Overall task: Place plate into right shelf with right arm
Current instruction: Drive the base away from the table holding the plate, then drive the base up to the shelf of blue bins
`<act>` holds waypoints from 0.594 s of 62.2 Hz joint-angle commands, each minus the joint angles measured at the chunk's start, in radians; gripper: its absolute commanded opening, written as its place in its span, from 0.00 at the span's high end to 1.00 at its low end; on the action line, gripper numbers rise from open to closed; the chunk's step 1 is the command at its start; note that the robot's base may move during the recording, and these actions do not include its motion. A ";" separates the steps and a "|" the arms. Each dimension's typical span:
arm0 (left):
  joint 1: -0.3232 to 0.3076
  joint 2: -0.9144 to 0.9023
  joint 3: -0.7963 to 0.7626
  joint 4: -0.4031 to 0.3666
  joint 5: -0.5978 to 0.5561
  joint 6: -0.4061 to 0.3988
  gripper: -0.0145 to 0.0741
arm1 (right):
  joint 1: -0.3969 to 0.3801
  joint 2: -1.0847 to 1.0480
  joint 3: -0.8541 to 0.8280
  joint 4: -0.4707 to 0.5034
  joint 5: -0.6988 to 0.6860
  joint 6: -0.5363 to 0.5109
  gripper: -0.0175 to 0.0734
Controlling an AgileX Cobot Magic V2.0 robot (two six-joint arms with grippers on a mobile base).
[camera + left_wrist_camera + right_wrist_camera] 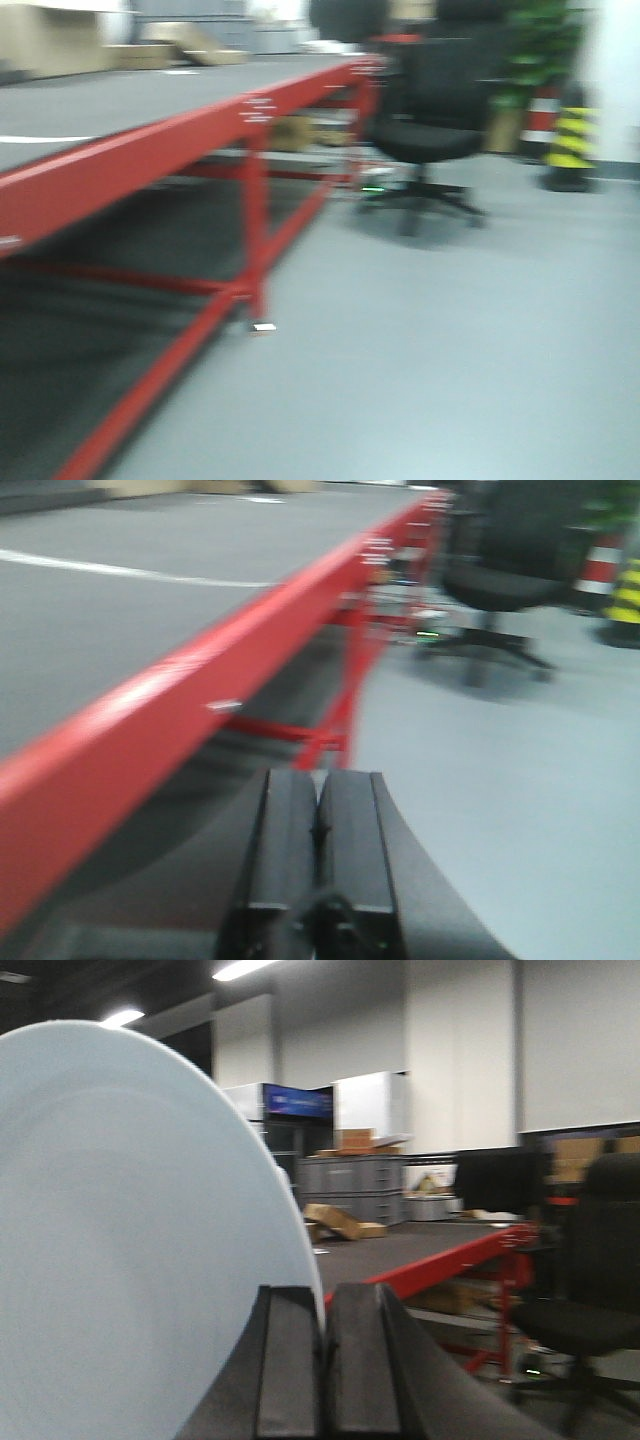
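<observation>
We see the plate (130,1240) only in the right wrist view. It is white and round, it stands on its edge, and it fills the whole 9 o'clock side of that picture. Its rim comes down at 6 o'clock between the two black fingers of the right gripper (325,1295), which pinches the rim tight.

The left wrist view shows the left gripper (318,785) at 6 o'clock. Its two fingers are pressed together with nothing between them. It hangs just beside the red frame (200,680) of a long table, above the pale floor (500,800).

The front view shows neither gripper. It shows the grey tabletop (120,100) running away toward 11 o'clock. It also shows a black chair (430,100) at 1 o'clock, near the far end of the table. A green plant (545,45) and a yellow and black striped post (570,140) stand at 2 o'clock.

The right wrist view looks higher up and shows grey crates (350,1185) far off behind the table. Every picture is blurry.
</observation>
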State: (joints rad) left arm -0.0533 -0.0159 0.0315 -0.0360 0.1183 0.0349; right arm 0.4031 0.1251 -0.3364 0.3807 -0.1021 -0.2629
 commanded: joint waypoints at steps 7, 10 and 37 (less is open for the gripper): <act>0.001 -0.006 0.010 -0.006 -0.086 -0.003 0.89 | -0.004 0.011 -0.028 0.003 -0.089 0.003 0.75; 0.001 -0.006 0.010 -0.006 -0.086 -0.003 0.89 | -0.004 0.011 -0.028 0.003 -0.089 0.003 0.75; 0.001 -0.006 0.010 -0.006 -0.086 -0.003 0.89 | -0.004 0.010 -0.028 0.003 -0.087 0.003 0.75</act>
State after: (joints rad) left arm -0.0533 -0.0159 0.0315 -0.0360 0.1205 0.0349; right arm 0.4031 0.1244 -0.3364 0.3807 -0.1024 -0.2629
